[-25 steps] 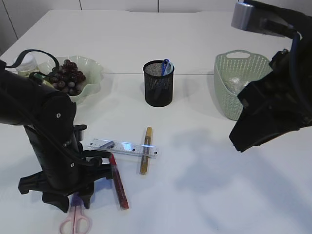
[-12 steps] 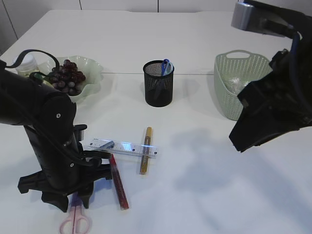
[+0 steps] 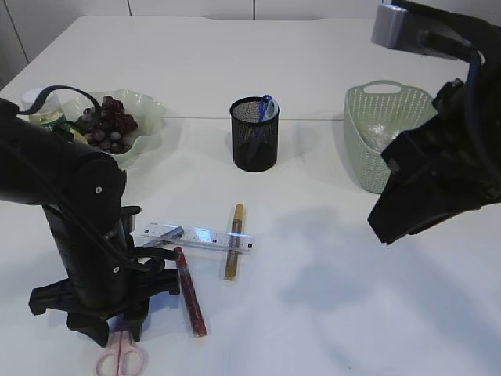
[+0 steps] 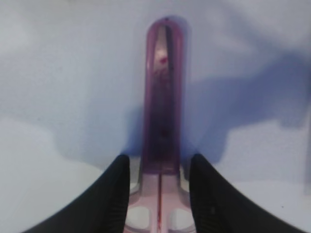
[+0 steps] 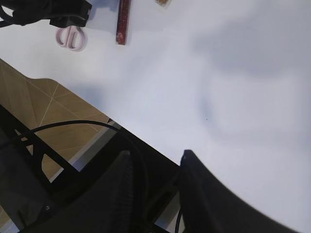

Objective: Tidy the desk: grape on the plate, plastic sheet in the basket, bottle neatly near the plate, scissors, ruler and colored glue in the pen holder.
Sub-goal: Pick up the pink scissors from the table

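Pink-handled scissors (image 3: 120, 359) with a purple blade cover (image 4: 163, 97) lie at the table's front left. My left gripper (image 4: 160, 159) is low over them and open, one finger on each side of the pivot. The clear ruler (image 3: 196, 236) lies mid-table, with a gold glue pen (image 3: 233, 241) across it and a red glue pen (image 3: 190, 291) beside it. The black mesh pen holder (image 3: 254, 135) stands behind. Grapes (image 3: 106, 125) lie on the green plate (image 3: 149, 110), and the bottle (image 3: 39, 106) stands at its left. My right gripper (image 5: 155, 153) hangs open and empty.
The green basket (image 3: 383, 133) stands at the back right with something pale inside. A blue pen stands in the pen holder. My right arm (image 3: 438, 180) hovers above the table's right side. The table's front edge and the floor show in the right wrist view.
My left arm has shifted slightly above the scissors. The scissors and my right arm have not moved.
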Robot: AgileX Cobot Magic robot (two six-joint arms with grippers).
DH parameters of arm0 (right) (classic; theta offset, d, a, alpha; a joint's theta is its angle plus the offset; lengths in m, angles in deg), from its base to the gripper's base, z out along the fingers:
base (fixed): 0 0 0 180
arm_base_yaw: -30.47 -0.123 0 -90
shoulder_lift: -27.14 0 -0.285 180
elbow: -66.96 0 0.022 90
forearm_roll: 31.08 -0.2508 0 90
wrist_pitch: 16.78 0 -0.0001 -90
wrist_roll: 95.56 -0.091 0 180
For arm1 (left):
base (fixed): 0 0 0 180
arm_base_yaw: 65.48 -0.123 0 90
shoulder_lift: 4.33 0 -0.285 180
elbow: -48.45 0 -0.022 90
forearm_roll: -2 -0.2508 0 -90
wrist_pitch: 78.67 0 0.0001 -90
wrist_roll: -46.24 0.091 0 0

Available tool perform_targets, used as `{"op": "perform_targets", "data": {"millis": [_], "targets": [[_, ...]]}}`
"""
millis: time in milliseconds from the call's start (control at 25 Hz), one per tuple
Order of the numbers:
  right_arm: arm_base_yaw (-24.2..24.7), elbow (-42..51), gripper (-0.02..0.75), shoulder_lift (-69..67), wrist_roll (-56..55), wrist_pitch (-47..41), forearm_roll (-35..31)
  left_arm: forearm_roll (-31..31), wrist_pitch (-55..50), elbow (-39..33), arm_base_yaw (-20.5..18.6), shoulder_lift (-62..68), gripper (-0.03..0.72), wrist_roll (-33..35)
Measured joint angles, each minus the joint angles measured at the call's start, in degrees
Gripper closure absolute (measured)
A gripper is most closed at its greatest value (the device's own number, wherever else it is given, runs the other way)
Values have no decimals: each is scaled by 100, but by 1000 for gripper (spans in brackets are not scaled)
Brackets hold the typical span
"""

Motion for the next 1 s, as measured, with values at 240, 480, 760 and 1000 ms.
{"op": "perform_targets", "data": {"millis": [240,480,760,1000], "targets": [[0,0,465,0,0,0,0,0,0,0,0,13,383,4],[0,0,465,0,0,0,0,10,103,11,10,13,457,13],[0,0,465,0,0,0,0,35,137,11,4,13,477,13],[0,0,465,0,0,0,0,35,147,11,4,13,477,13]]}}
